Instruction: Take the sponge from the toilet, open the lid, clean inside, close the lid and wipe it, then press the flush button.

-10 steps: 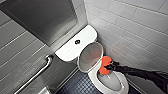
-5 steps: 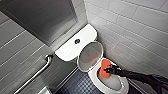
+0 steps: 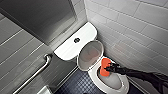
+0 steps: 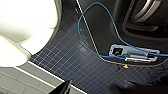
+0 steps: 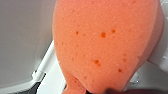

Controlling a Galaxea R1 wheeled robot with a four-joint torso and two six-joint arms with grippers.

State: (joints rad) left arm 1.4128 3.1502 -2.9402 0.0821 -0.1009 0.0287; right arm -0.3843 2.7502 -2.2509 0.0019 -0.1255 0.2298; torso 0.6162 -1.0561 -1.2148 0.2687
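One claw: my right claw [image 3: 109, 68] pinches the sponge [image 3: 103, 65].
Sponge: inside the toilet [image 3: 120, 88], at its rim's 11 o'clock, below the raised lid [image 3: 90, 53].
Wipe: I'd press lightly, sweeping clockwise inside.

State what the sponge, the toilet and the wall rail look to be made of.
The sponge: soft open-cell foam, matte orange; small pores dot its surface. The toilet: likely glazed ceramic, white and glossy, with soft highlights; the lid could be plastic. The wall rail: seemingly brushed or polished metal, grey with a bright streak along the tube.
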